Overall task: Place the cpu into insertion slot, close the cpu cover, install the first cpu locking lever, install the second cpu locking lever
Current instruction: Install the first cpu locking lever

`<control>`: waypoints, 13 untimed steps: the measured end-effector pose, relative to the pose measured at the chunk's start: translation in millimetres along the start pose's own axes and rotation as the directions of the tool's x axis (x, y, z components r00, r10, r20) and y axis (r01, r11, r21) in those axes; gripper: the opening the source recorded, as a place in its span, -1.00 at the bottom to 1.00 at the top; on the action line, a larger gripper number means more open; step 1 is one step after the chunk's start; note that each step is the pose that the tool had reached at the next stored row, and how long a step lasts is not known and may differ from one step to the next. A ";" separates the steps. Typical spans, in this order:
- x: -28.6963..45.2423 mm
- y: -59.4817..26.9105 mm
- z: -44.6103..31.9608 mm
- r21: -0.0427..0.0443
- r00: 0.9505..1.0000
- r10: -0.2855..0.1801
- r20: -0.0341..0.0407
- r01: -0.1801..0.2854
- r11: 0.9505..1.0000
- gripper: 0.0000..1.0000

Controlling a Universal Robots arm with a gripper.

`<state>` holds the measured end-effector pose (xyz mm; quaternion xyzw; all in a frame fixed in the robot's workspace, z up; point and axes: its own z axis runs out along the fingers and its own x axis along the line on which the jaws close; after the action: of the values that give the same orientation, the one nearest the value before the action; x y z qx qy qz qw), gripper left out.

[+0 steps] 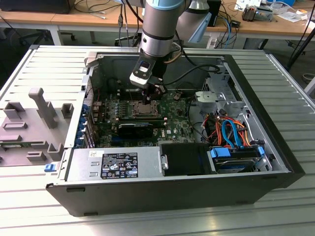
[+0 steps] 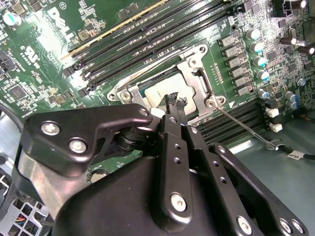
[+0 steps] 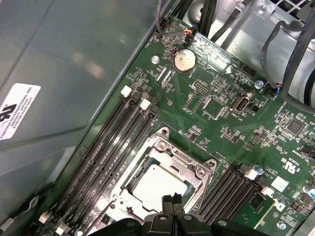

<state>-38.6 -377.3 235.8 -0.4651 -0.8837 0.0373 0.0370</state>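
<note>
**Remote view of the workcell, CPU stage.** In the exterior view I see a slatted metal table (image 1: pixel 39 64) carrying an open computer case (image 1: pixel 147 196) that takes up the centre and lower part of the frame. The arm (image 1: pixel 160 29) comes down into the case from the top centre. A grey plastic fixture (image 1: pixel 29 123) lies on the table at the exterior view's left.

Inside the case the green motherboard (image 1: pixel 174 120) fills the middle. A labelled silver-grey box (image 1: pixel 118 164) sits below it in the frame, and a grey perforated drive cage (image 1: pixel 219 96) stands toward the exterior view's right.

The insertion slot (image 1: pixel 146 109) lies at the board's centre, directly under the gripper (image 1: pixel 156 91).

In both wrist views long black memory slots (image 3: pixel 113 147) (image 2: pixel 147 39) flank the socket. The cpu cover (image 3: pixel 189 164) (image 2: pixel 194 66) lies flat on the socket, and its cut-out frames the pale cpu (image 3: pixel 157 184) (image 2: pixel 160 93) seated inside.

The gripper (image 3: pixel 173 200) (image 2: pixel 176 101) has its two fingertips pressed together, with nothing visibly held between them. It is poised just over the cpu near one edge of the cover, and I cannot tell whether it touches.

In the second wrist view a thin wire locking lever (image 2: pixel 241 125) slants away from a corner of the socket across the neighbouring memory slots.

In the first wrist view a coin cell (image 3: pixel 183 60) sits on the board, well apart from the socket.
</note>
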 end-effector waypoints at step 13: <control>0.0 0.0 0.0 0.000 1.000 -0.012 0.001 0.012 1.000 -0.79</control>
<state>-38.6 -377.3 235.8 -0.4596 -0.8866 0.0375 0.0368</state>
